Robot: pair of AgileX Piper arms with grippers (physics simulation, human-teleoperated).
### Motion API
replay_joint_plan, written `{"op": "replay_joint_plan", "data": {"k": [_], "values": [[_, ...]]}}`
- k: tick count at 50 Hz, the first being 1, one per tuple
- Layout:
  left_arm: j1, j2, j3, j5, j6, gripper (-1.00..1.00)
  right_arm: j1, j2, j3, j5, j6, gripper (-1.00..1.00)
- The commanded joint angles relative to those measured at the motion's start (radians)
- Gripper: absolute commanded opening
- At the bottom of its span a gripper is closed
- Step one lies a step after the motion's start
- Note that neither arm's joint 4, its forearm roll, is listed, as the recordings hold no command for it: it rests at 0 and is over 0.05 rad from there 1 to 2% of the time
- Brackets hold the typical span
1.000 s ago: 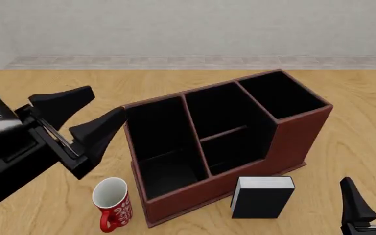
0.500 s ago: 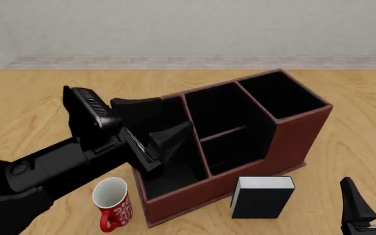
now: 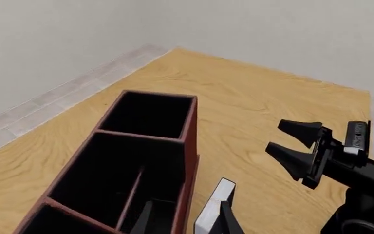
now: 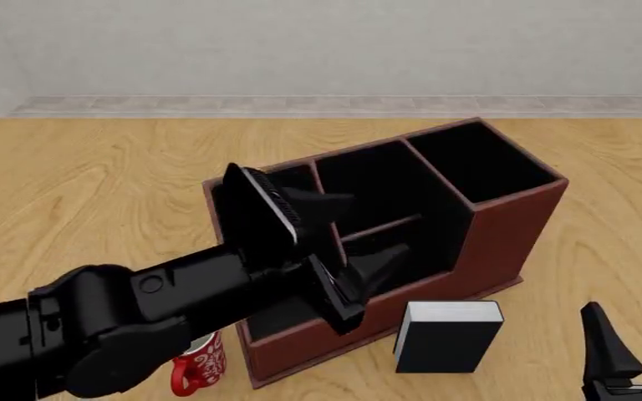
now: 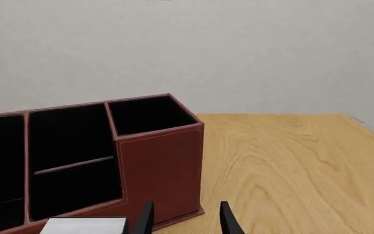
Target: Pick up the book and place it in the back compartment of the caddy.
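While the left arm (image 4: pixel 154 309) stretches in across the near-left part of the caddy (image 4: pixel 500 225), its gripper (image 4: pixel 354 242) hangs over the middle section with the jaws spread and nothing between them; one finger (image 4: pixel 323 205) sits higher, the other lower, right about over the low divider; so yeah, empty-handed. The book (image 4: pixel 447 336) stands upright on the table (image 4: pixel 98 184) just outside the caddy's near wall, white page block on top, black cover facing the camera; can't really tell if it's touching the wall or only very close. In the left wrist view the book (image 3: pixel 214 207) shows up beside the caddy's outer wall (image 3: pixel 188 146), with the gripper's fingertips (image 3: pixel 223 222) poking in at the bottom edge. The back compartment (image 4: pixel 410 249) has nothing in it, not covered by the left gripper in the front view. The right gripper (image 4: pixel 634 351) sits low at the near-right corner, well apart from the book; its fingers (image 5: pixel 144 219) stand apart with nothing held. A red-and-white mug (image 4: pixel 196 361) is peeking out under the left arm, near the caddy's near-left corner.
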Motion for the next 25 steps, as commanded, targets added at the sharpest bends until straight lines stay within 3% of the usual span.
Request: {"op": "replay_joint_plan", "data": {"k": [1,25], "values": [[-0.042,0.095,-0.024,-0.024,0.01,1.0,-0.001,0.001,0.0,0.006,0.008,1.0],[-0.064,0.21,-0.011,-0.077,0.005,1.0,0.0,0.0,0.001,0.001,0.003,1.0]]}}
